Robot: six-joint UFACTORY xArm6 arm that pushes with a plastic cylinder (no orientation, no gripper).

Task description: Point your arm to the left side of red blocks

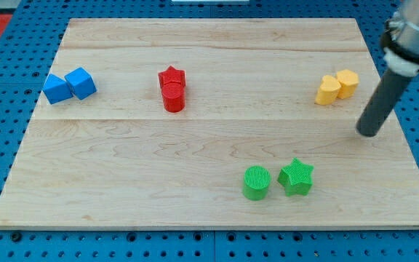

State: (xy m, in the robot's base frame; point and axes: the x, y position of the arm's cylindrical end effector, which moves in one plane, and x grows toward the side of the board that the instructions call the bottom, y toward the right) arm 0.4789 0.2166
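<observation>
A red star block (172,76) and a red cylinder block (173,97) touch each other at the board's upper middle-left, the star above the cylinder in the view. My tip (369,133) is at the lower end of the dark rod on the view's right, far to the right of the red blocks and below the yellow blocks.
Two blue blocks (70,85) sit side by side at the view's upper left. Two yellow blocks (337,86) sit at the upper right. A green cylinder (256,182) and a green star (296,177) lie at the lower middle-right. The wooden board (122,182) rests on blue pegboard.
</observation>
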